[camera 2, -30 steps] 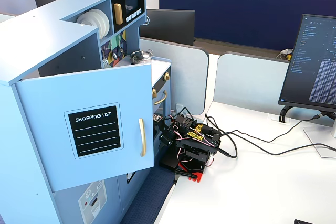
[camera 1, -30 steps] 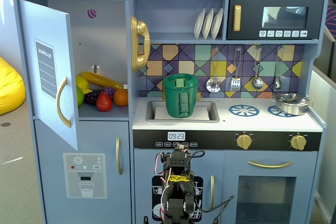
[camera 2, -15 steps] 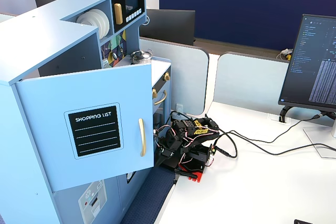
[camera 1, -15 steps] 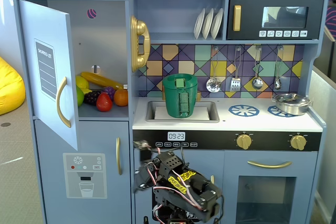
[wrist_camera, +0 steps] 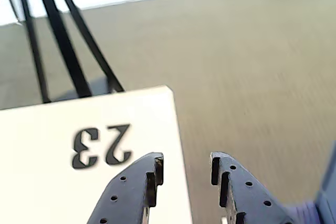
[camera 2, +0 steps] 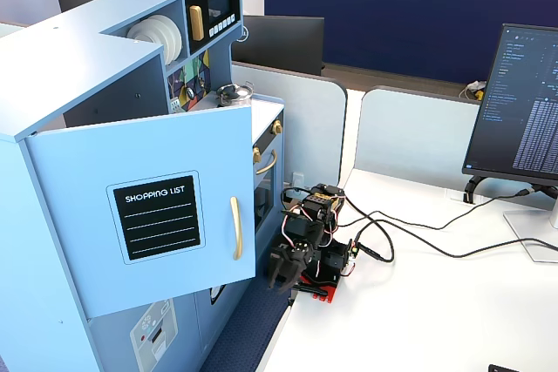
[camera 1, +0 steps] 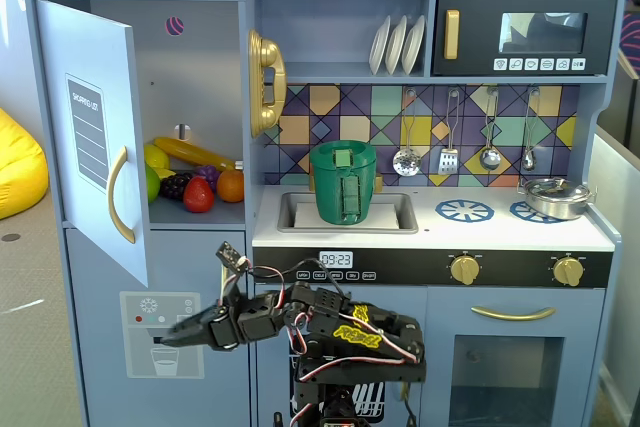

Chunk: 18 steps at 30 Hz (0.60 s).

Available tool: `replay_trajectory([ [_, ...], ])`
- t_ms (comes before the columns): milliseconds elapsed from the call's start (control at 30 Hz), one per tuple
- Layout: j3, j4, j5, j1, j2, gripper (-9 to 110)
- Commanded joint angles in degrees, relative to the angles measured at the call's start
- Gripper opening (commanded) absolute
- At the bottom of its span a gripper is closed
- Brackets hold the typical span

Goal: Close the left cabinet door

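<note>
Left cabinet door point(camera 1: 95, 137) swung open, up-left of the gripper point(camera 1: 165, 341). Jaws apart, empty, well clear of door.

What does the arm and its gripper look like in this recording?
The arm is built of black segments, with a yellow scribble-like marking on one link and loose red, white and black wires looping over it. The gripper has two dark, matte fingers with stepped inner edges and rows of small round holes.

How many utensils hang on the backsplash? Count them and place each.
4, hung in a row above the counter in a fixed view: ladle, slotted spatula, spoon, another spoon. None seems hidden.
</note>
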Motion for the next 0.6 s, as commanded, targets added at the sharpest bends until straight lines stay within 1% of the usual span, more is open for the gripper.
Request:
replay_trajectory([
  [0, -5.80, -10.02, -4.04, -6.06, -4.57, 0],
  [133, -9.05, -16.88, -8.09, -10.46, -11.87, 0],
  [267, -13.89, -21.53, -11.25, -12.57, -20.57, 0],
  [400, -21.53, -25.49, -13.71, -13.10, -31.55, 0],
  [567, -28.56, -28.92, -13.62, -12.57, -41.57, 0],
])
